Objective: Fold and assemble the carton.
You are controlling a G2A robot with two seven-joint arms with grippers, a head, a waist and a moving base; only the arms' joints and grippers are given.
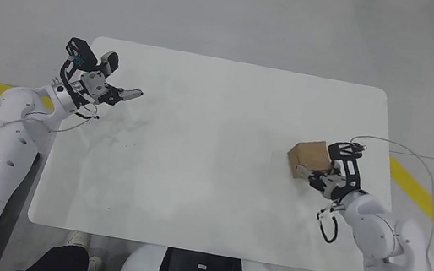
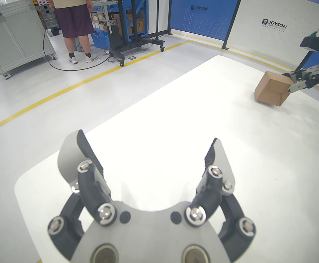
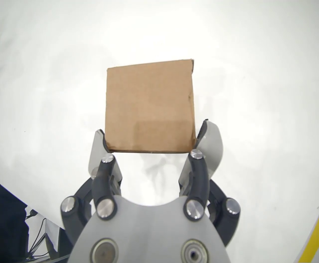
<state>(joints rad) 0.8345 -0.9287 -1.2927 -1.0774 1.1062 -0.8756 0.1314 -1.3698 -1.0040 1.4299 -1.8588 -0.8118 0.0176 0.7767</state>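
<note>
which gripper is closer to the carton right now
Right. The right gripper grips the carton between its fingers, near the table's right edge. The left gripper is open and empty over the table's far left corner, well apart from the carton.

Could not make out from the top view whether the carton (image 1: 309,158) sat flat on the table (image 1: 192,183), tipped on an edge or was held up clear of it; too small there. Lost its underside and far faces behind one broad face in the right wrist view. Found the right gripper (image 2: 297,83) cut off by the picture's edge in the left wrist view. Could not judge how far its fingers (image 3: 211,142) reached past the carton's near edge.
</note>
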